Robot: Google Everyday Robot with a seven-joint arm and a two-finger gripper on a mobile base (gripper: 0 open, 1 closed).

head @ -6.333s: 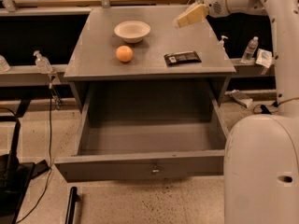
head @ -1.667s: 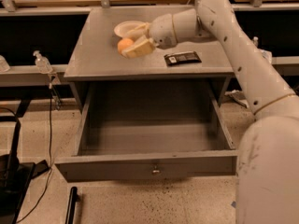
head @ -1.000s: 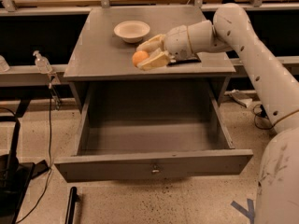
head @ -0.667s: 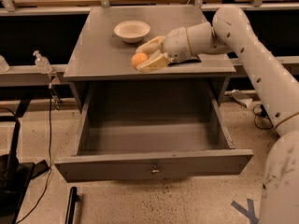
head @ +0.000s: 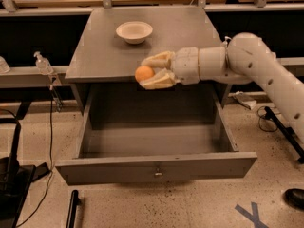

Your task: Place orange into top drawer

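The beige two-finger end effector (head: 144,73) clasps the small round orange (head: 142,73) at the grey tabletop's (head: 102,49) front edge, above the pulled-out wide grey top drawer (head: 156,167); a cream-white bowl (head: 134,29) sits at 11 o'clock.

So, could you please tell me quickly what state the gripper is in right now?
Gripper: shut on the orange, at the front edge of the cabinet top, above the open top drawer.

The orange (head: 144,73) is a bright, plain orange — clasped in the pale cream gripper (head: 151,73) at the front edge of the grey cabinet (head: 109,51). The arm (head: 251,56) is white. The top drawer (head: 156,167) is flat grey, the bowl (head: 134,31) cream-white, the floor (head: 199,203) speckled beige — with a bluish cross (head: 250,213).
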